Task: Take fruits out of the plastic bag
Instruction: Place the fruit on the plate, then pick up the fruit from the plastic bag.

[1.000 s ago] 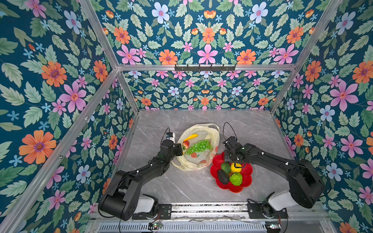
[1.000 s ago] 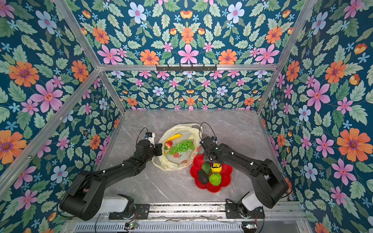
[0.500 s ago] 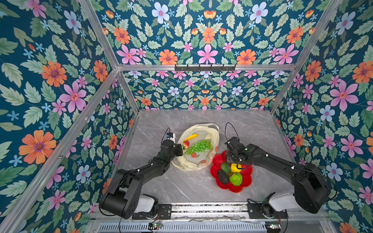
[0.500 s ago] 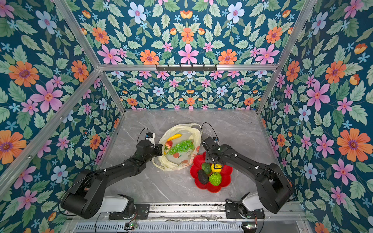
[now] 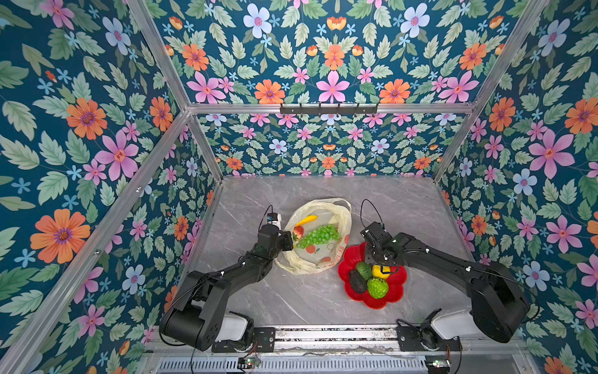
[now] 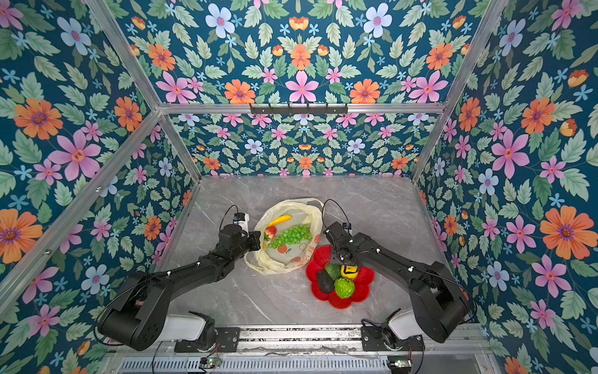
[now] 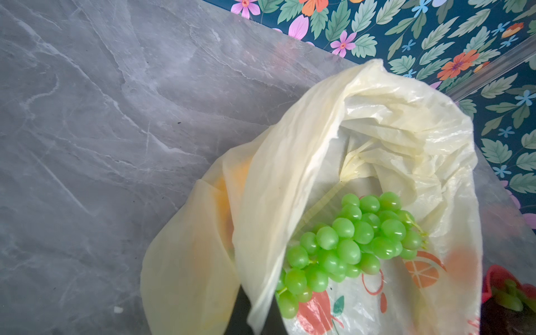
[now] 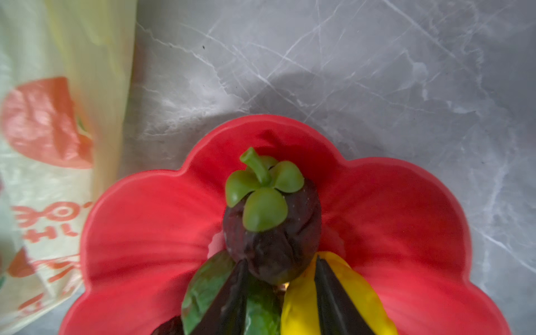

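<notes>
We found the plastic bag (image 5: 344, 220) lying open on the counter (image 5: 323, 307). The left tool (image 7: 255, 307) was clamped fully shut on the bag's rim on the side facing its own arm. Inside the bag lay the grape bunch (image 5: 318, 234), the strawberry (image 5: 298, 231) and the banana (image 5: 305, 220), none of them yet taken out. Just beside the bag, on the right arm's side, sat the red dish (image 5: 396, 291) with the lemon (image 5: 377, 270), an avocado (image 5: 357, 281) and the bumpy green fruit (image 5: 377, 287). The right tool (image 8: 281, 261) hung over the dish with its jaws partly apart and their tips against a dark fruit (image 8: 272, 240) with a green cap. We could not tell whether it gripped that fruit or had let it go. We judged the thin film the main risk: the pinch could slip and the mouth would fold over the grapes. The bunch might also snag the film and drag the whole bag along. On the crowded dish, the round dark fruit could roll off toward the bag.
</notes>
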You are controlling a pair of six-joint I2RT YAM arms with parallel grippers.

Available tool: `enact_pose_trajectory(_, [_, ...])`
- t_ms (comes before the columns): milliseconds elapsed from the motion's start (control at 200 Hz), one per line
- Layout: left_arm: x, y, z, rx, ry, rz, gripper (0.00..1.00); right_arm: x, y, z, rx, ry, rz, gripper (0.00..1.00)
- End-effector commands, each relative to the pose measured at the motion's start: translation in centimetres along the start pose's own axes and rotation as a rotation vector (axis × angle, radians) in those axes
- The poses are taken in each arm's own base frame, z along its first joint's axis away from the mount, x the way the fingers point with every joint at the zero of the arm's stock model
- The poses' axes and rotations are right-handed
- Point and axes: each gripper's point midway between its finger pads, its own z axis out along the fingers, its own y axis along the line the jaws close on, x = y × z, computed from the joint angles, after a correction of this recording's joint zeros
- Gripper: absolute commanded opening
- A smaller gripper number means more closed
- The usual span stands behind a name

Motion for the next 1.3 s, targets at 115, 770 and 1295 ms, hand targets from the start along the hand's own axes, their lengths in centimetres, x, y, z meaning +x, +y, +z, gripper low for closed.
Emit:
enact_pose_trajectory(115, [-0.6, -0.2, -0.1, 0.006, -0.018, 0.007, 0.00, -0.8, 0.3, -1.7, -0.012, -0.029, 0.002, 0.44])
enact_pose_trajectory(770, [-0.6, 2.1, -0.6, -0.111, -0.040, -0.055, 0.00, -5.5, 21.8, -4.0, -0.475, -0.082, -0.108, 0.46])
enact_pose_trajectory(1295, [0.9, 4.4, 0.4, -0.122, 0.033, -0.187, 0.00, -4.9, 29.2, 2.2, -0.562, 0.014, 0.166, 0.42])
